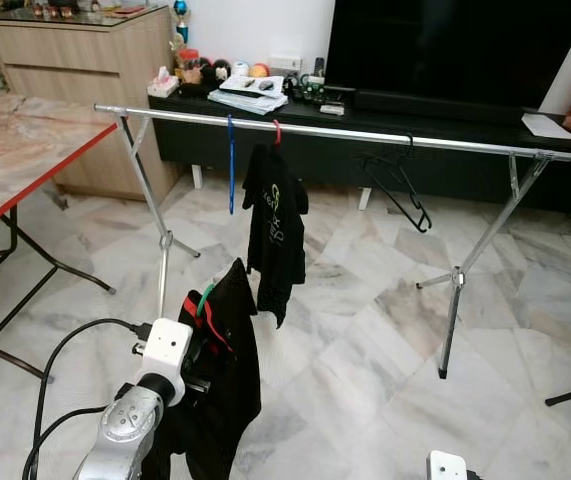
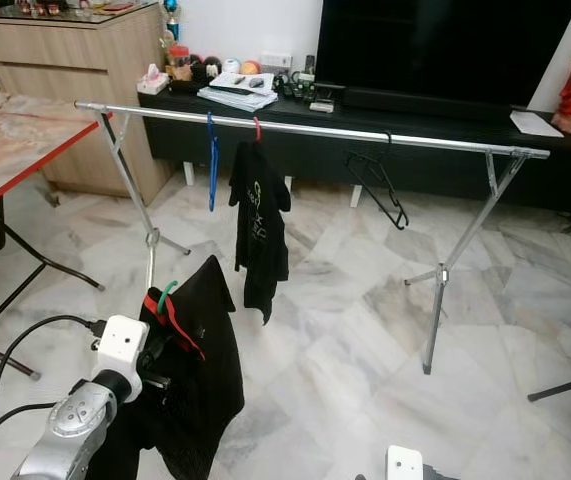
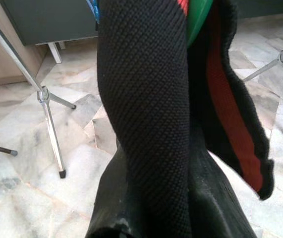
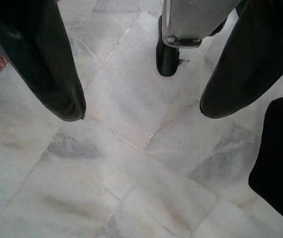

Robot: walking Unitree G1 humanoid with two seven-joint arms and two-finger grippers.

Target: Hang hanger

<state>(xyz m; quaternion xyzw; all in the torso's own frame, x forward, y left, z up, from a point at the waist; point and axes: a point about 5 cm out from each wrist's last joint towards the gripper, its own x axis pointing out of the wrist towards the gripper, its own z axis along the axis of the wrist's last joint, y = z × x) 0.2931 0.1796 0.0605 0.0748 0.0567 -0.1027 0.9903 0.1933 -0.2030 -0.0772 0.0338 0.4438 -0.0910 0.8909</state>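
So lower left of the frame, the left gripper (image 1: 197, 352) looks clamped on the green hanger (image 1: 203, 298) carrying a floppy black shirt (image 1: 227, 370). Light but swingy, so I'd hold near the hook. Rail (image 1: 365, 134) is further back. Right gripper: can't tell.

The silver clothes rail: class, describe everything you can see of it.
The silver clothes rail is a thin, metallic-looking bar running level across the room on splayed tripod legs standing on the marble floor. From it hang a blue hanger, a red hanger carrying a black shirt, and an empty black hanger. Nothing else touches it.
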